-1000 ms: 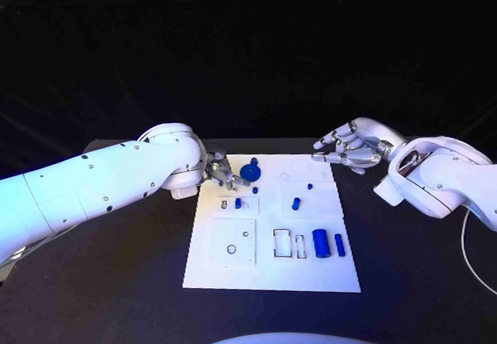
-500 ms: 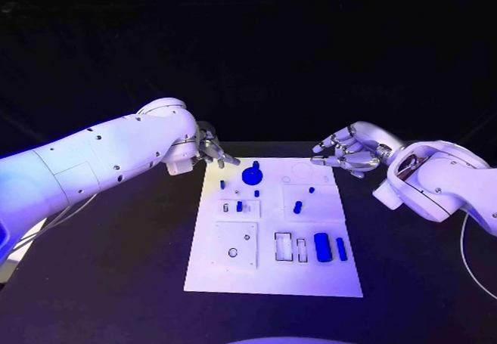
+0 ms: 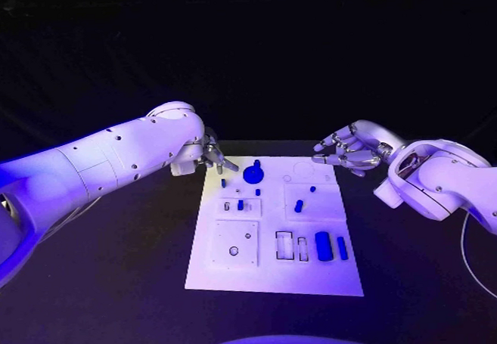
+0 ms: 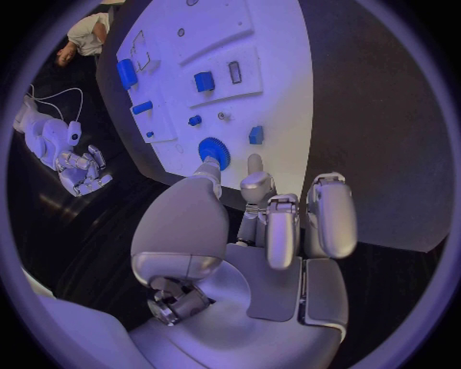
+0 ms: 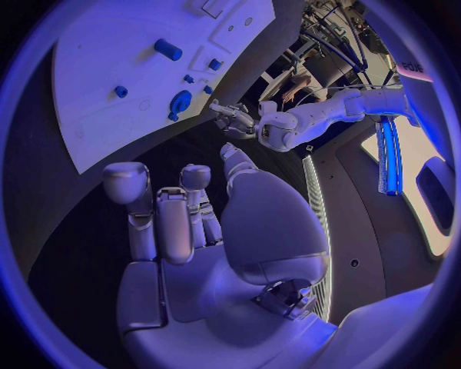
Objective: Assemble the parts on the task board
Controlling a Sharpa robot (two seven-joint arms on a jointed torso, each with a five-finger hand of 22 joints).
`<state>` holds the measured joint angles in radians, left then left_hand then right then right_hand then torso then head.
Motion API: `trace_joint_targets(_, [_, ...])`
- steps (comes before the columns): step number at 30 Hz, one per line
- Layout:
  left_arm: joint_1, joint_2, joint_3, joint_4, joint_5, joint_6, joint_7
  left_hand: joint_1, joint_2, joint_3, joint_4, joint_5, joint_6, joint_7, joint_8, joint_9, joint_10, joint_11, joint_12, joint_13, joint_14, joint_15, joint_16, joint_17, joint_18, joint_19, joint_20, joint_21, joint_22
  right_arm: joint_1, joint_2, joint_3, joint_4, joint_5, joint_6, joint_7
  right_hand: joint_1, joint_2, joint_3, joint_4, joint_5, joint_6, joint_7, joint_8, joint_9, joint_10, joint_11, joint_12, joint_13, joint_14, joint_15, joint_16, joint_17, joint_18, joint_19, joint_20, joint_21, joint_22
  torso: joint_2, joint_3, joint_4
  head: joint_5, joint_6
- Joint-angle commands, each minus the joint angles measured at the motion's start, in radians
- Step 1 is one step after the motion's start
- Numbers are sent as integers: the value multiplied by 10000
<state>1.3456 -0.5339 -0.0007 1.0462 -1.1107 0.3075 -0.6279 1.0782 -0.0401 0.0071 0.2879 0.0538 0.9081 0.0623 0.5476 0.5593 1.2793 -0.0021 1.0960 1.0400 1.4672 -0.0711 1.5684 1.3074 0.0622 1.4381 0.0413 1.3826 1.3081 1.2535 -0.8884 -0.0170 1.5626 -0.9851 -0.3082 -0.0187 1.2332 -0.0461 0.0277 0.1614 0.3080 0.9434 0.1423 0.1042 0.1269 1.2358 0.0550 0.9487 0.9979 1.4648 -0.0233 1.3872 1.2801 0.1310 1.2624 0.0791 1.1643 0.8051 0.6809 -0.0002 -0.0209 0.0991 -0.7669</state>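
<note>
The white task board [image 3: 272, 273] lies in the middle of the black table. A blue gear [image 3: 252, 174] stands near its far edge, with small blue parts [image 3: 299, 206] around it and a larger blue block [image 3: 323, 246] toward the near right. My left hand [image 3: 213, 156] hovers just beyond the board's far left corner, holding nothing. In the left wrist view this hand [image 4: 273, 227] has its fingers loosely bent, short of the gear [image 4: 213, 152]. My right hand [image 3: 349, 149] hangs off the far right corner, fingers half curled and empty; the right wrist view shows it [image 5: 187, 223] above the dark table.
Black table surface [image 3: 122, 297] surrounds the board on all sides. A pale cable [image 3: 470, 262] curves along the table's right side. Empty outlined slots [image 3: 235, 243] sit in the board's near half.
My left hand has drawn back from the gear toward the board's far left corner. The gear stays in place. My right hand has barely moved.
</note>
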Motion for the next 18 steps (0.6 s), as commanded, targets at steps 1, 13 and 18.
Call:
trace_joint_targets(1, [-14, 68, -4, -124, -214, 569, -71, -1, 132, -72, 28, -40, 96, 11, 71, -14, 55, -59, 38, 14, 1036, 21, 24, 2633, -11, 73, 9, 68, 107, -6, 4, 1, -13, -59, 130, 28, 135, 0, -54, 12, 34, -50, 7, 51, -9, -79, -4, 9, -13, 482, -2, -36, 1, 70, -37, 11, -38, -13, -5, 17, -20, 48, -20])
trace_joint_targets(13, [-95, 262, -52, -444, -231, 859, -13, 218, 311, -153, -4, -26, 111, -4, 95, -42, 55, -75, 43, -12, 1036, 4, 24, 2633, -12, 84, -10, 62, 113, -3, -21, 1, -4, -75, 115, -2, 171, 34, -62, 19, 58, -48, 6, 57, -10, -82, -5, 9, -19, 484, -3, -36, 5, 71, -36, 10, -45, -21, -4, 14, -11, 74, -58])
trace_joint_targets(18, [-171, 325, -62, -524, -232, 958, 29, 353, 375, -183, -20, -23, 111, -7, 103, -57, 62, -78, 60, -8, 1036, 1, 24, 2633, -19, 100, -14, 77, 141, -3, -20, 1, -6, -75, 118, 0, 179, 47, -63, 23, 61, -47, 6, 59, -10, -81, -5, 12, -17, 484, -3, -36, 6, 71, -35, 9, -45, -20, -3, 6, -15, 47, -62])
